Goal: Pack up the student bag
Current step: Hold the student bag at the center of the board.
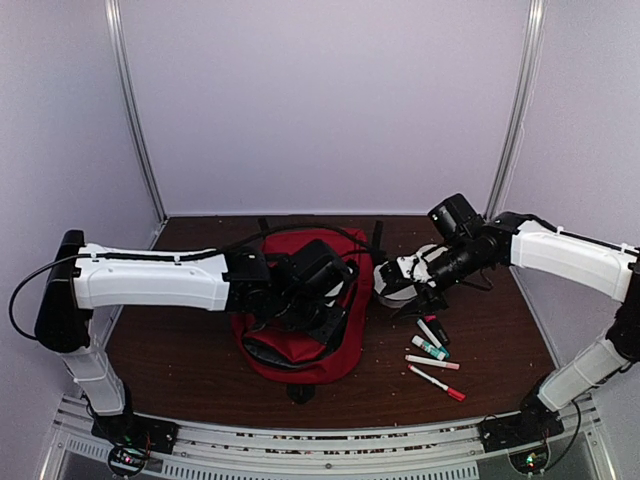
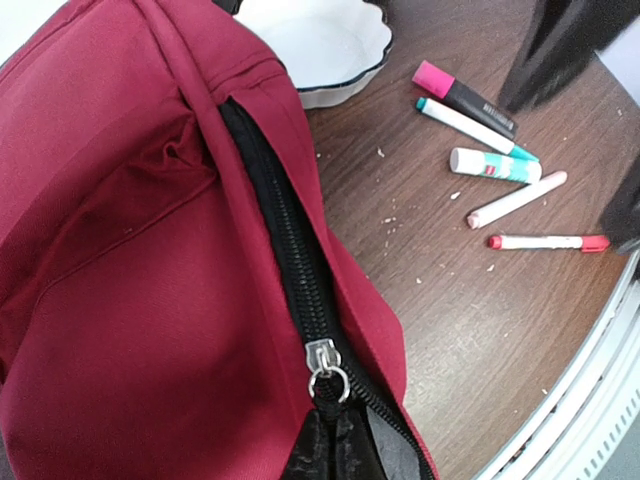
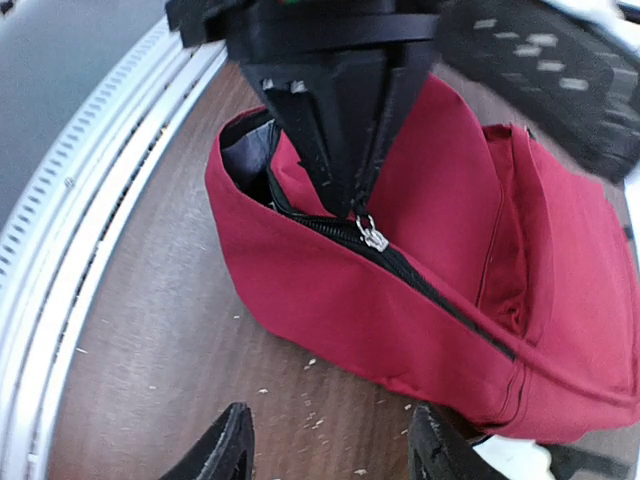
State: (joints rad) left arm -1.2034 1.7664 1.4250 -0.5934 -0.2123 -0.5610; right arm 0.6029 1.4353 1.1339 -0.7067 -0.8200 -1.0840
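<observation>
Brown table (image 1: 500, 330) carries the student bag (image 3: 400, 300); my left gripper (image 3: 355, 205), closed tight, seems to pinch its zipper (image 3: 430, 285), my right gripper (image 3: 330, 445) gapes empty.

Left tool (image 3: 350, 200) is pinched shut, tips down; right tool (image 3: 335, 445) has its fingers apart.

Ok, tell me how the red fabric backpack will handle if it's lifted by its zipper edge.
Likely floppy: the red fabric backpack creases and sags around its black zipper, so it should droop from the left pincer. Probably light, since it lies slumped and flat. Unlikely to roll or slip on the wooden table.
</observation>
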